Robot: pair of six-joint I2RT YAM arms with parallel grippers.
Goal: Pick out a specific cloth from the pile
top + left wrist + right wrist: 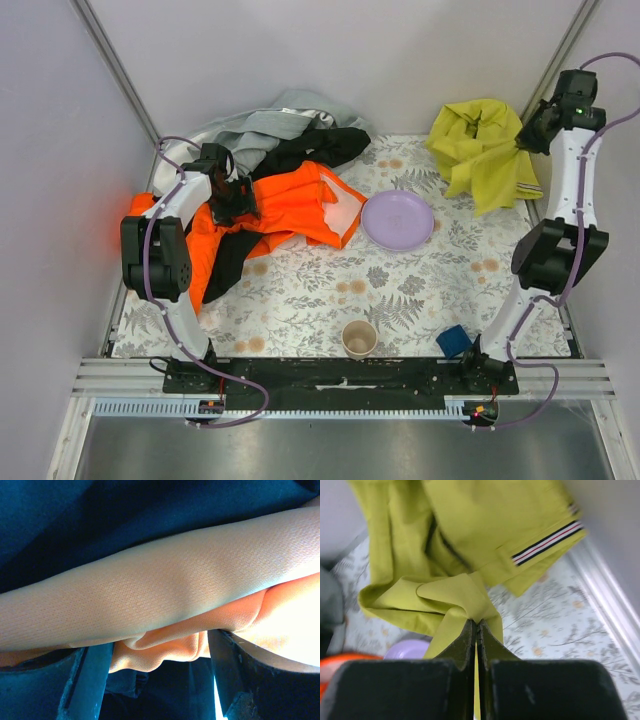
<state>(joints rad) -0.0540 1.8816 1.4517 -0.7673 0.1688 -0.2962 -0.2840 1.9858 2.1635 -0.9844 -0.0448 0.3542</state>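
The yellow-green cloth (480, 150) hangs bunched at the far right, apart from the pile. My right gripper (530, 130) is shut on a fold of it; in the right wrist view the cloth (470, 540) fans out from the closed gripper (477, 625), showing a striped trim. The pile (290, 150) of grey, black and orange garments lies at the far left. My left gripper (235, 200) is down on the orange garment (295, 205). In the left wrist view the gripper (160, 647) is open, its fingers wide apart, with orange fabric (150, 595) bulging between them over dark cloth.
A purple plate (397, 220) lies mid-table between the pile and the cloth, and shows in the right wrist view (407, 650). A paper cup (359, 338) and a blue object (453, 341) stand near the front edge. Walls close in on both sides.
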